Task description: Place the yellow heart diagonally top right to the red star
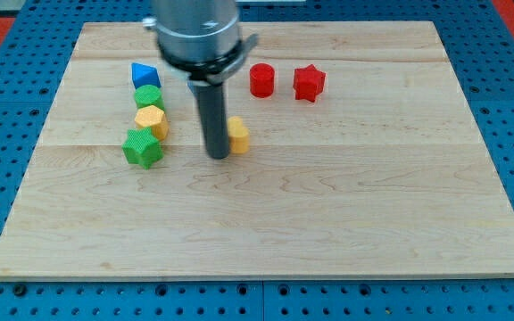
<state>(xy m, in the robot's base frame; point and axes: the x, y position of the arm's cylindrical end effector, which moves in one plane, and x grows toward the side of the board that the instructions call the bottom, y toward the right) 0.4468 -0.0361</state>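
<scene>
The red star (309, 83) lies near the view's top, right of centre. The yellow heart (237, 135) lies lower and to the left of it, partly hidden behind my rod. My tip (217, 155) rests on the board right against the heart's left side. A red cylinder (261, 80) stands just left of the red star.
A cluster sits at the view's left: a blue block (144, 75), a green block (148, 96), a yellow hexagon-like block (151, 119) and a green star (142, 148), running top to bottom. The wooden board (328, 223) lies on a blue pegboard.
</scene>
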